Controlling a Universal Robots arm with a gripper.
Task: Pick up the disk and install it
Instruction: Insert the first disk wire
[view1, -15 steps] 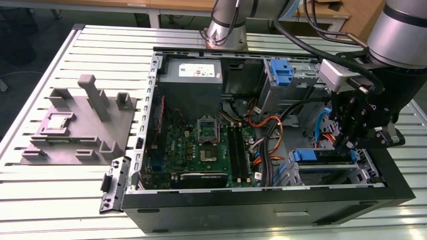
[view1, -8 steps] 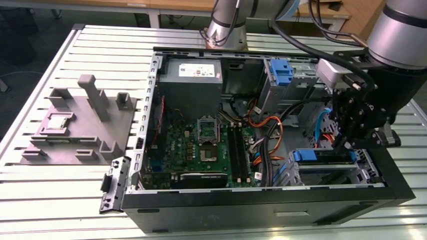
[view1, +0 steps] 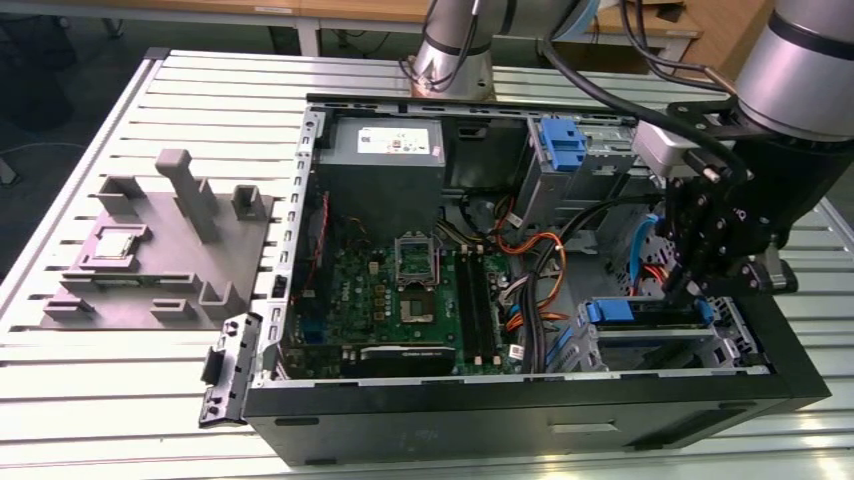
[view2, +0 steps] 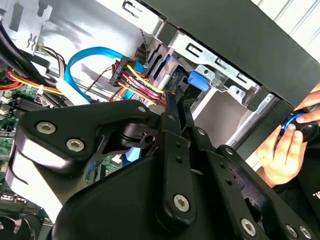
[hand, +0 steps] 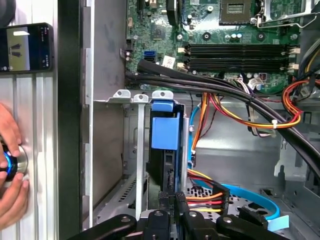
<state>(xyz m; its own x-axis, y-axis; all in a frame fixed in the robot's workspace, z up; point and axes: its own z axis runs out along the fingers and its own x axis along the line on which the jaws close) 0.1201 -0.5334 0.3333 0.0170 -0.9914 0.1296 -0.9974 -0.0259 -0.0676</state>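
the black linkage of the gripper (hand: 170, 200) sits closest to the lens in both wrist views, its narrow fingers (view2: 175, 107) drawn together on the near edge of the disk (hand: 164, 150). the disk stands on edge in the drive cage (hand: 131, 125) at the front corner of the open computer case (view1: 534, 405), its blue carrier tab (hand: 164, 127) facing the motherboard (hand: 225, 30).

step in hand — insertion. the disk appears already slotted between the cage rails, so the pick-up part looks done and seating is under way; whether it is fully home cannot be told from these views. the remaining move calls for a straight push along the rails, with no tilt, and care that the red, yellow and orange power wires (hand: 205, 192) and the blue data cable (view2: 87, 57) just beside the gripper are not pinched.

the disk itself shows as a thin dark slab with a blue plastic frame; its label face is hidden.

in the exterior view the gripper (view1: 701, 285) reaches down into the case above the cage, at that view's right. a grey fixture plate (view1: 160, 250) lies on the slatted table (view1: 80, 350) outside the case. in the first wrist view a person's hand (hand: 10, 170) rests on a blue-ringed knob (hand: 7, 165) outside the case wall, near a phone (hand: 25, 47).
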